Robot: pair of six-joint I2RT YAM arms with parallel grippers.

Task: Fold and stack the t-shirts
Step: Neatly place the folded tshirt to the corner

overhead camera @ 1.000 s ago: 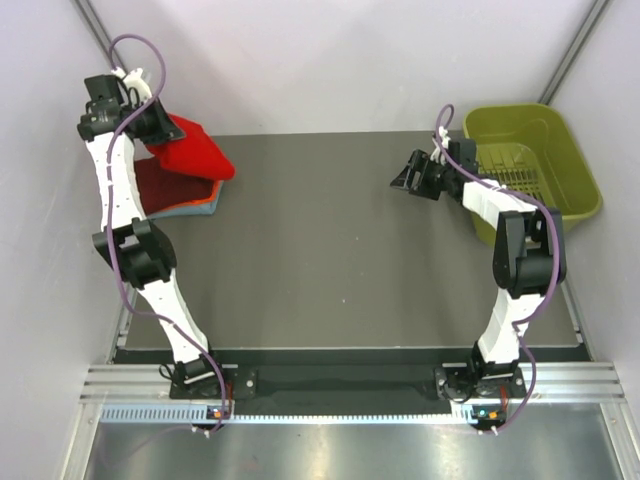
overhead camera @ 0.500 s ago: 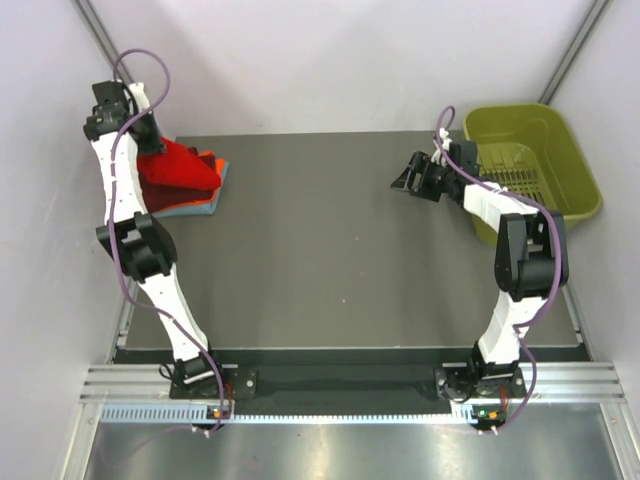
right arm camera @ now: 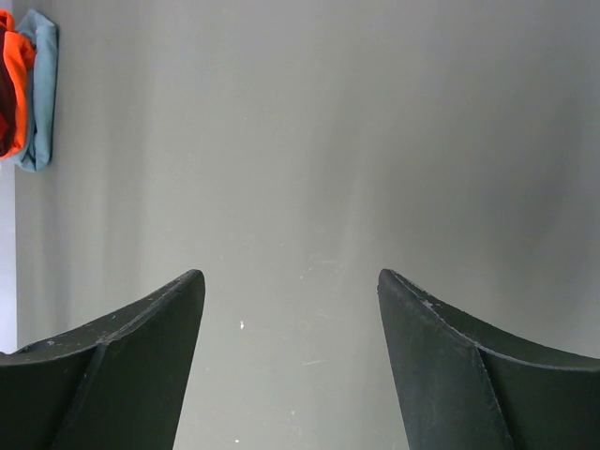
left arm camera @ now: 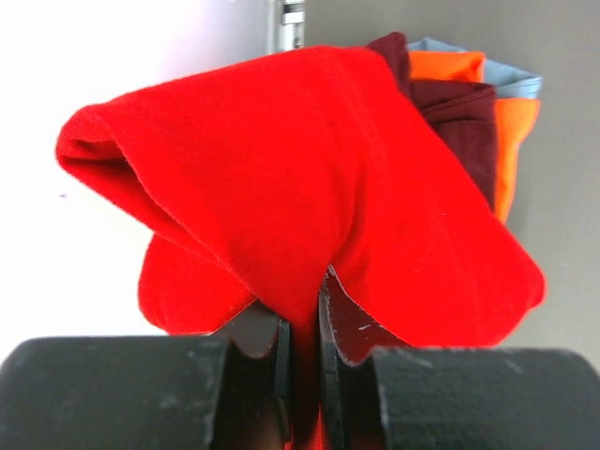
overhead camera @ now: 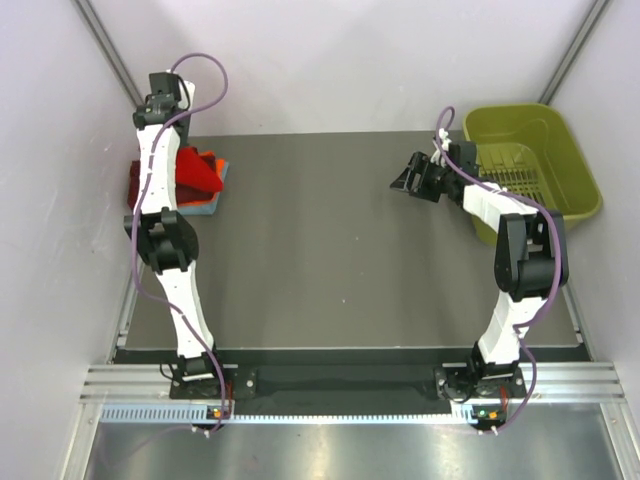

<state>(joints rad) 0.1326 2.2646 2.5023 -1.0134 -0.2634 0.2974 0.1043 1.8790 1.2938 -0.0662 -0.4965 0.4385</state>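
The bright red t-shirt [left arm camera: 309, 187] is pinched in a bunch between the almost closed fingers of the left gripper [left arm camera: 300, 314], at the far left corner of the table [overhead camera: 330, 270]. Behind it a folded pile is seen: a dark maroon t-shirt [left arm camera: 464, 117], an orange t-shirt [left arm camera: 514, 141] and a grey-blue t-shirt [left arm camera: 511, 82]. Whether the red one touches the pile cannot be told. The right gripper [right arm camera: 291, 281] is held wide open with nothing in it, near the olive-green basket [overhead camera: 570, 150], well apart from the shirts.

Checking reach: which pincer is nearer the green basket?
Right. The right pincer hovers open beside the basket; the left pincer, across the table, is shut on the red shirt.
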